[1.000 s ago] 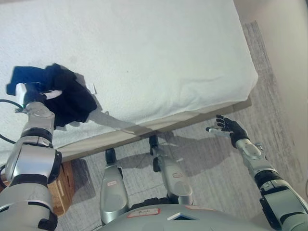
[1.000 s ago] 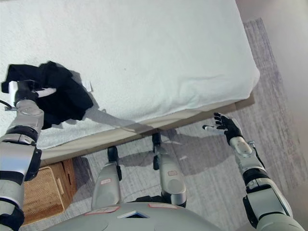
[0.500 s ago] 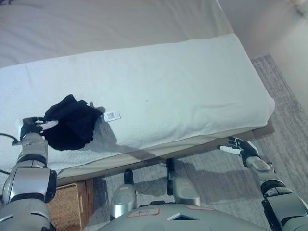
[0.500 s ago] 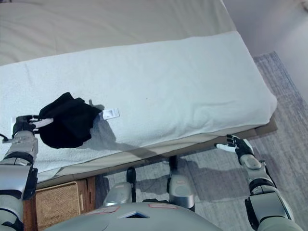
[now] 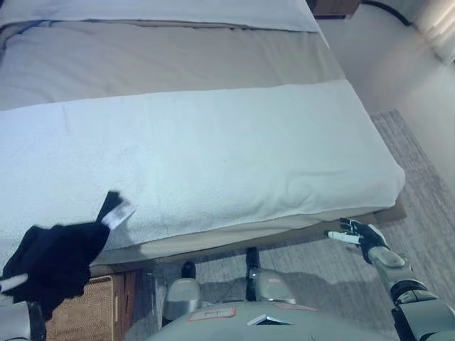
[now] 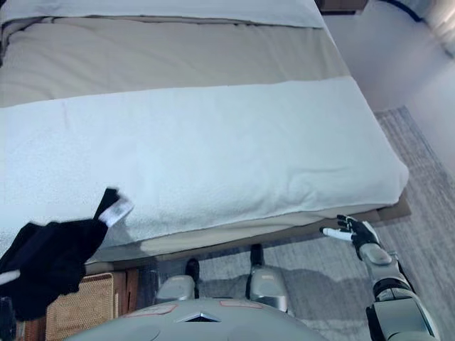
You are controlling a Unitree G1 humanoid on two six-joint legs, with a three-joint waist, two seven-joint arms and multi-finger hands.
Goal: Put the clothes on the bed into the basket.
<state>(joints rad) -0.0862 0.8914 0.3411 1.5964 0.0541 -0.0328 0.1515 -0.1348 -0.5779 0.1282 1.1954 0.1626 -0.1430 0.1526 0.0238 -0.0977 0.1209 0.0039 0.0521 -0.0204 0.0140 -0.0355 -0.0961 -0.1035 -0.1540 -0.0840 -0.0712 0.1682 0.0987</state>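
Note:
A black garment [image 5: 53,263] with a white tag [image 5: 117,213] hangs off the bed's front edge at the lower left, partly over a wicker basket [image 5: 99,305] on the floor. My left hand [image 5: 10,284] is shut on it; only a white fingertip shows against the cloth. The garment covers part of the basket [image 6: 78,312]. Low on the right, my right hand [image 5: 357,234] is open above the carpet, just off the bed's front right corner, holding nothing.
The bed [image 5: 227,156] fills most of the view, with a white blanket in front, a beige sheet [image 5: 178,64] behind and white bedding at the top. Grey carpet [image 5: 419,177] runs along the right side. A dark wooden piece [image 5: 334,7] stands at the top right.
The view has tilted up towards the head of the bed. My left hand has pulled the black garment off the blanket, down and left over the bed's edge above the basket.

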